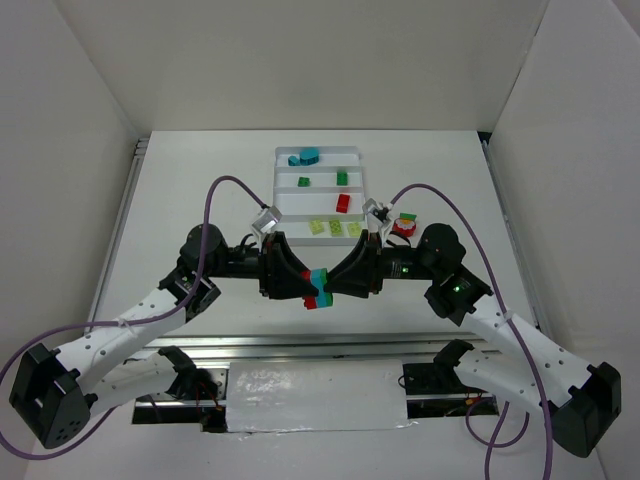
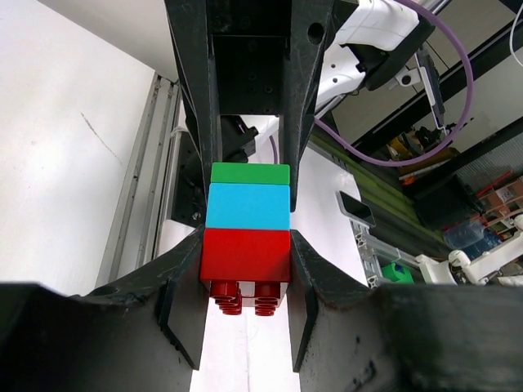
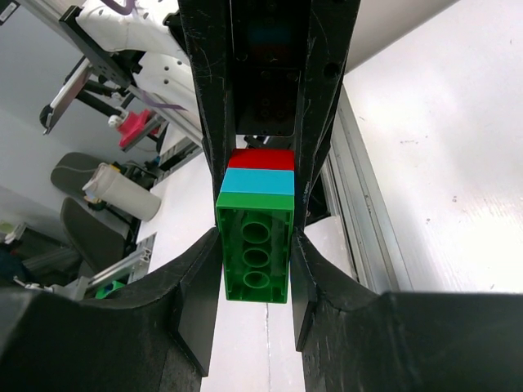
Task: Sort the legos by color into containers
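- Where the two arms meet over the near middle of the table [image 1: 200, 180], the left gripper [image 2: 245, 282] has its fingers [image 2: 184, 302] clamped on both sides of the red brick [image 2: 245, 253], one end of a brick stack [image 1: 318, 287].
- Right gripper [image 3: 256, 282]: fingers [image 3: 315, 302] pressed tight against the green brick [image 3: 255, 245] at the opposite end. Its hollow underside faces the right wrist camera.
- Teal-blue brick [image 2: 248, 206] sits between red and green. All three are joined.
- The stack spans the gap between the two grippers, on the near side of the tray [image 1: 278, 190].
- Tray compartments, far to near: teal pieces [image 1: 304, 157]; two green pieces [image 1: 342, 178]; one red piece [image 1: 343, 203]; three yellow-green pieces [image 1: 337, 228].
- Small red-and-green cluster [image 1: 405, 224] just right of the tray's near right corner. Its make-up is unclear.
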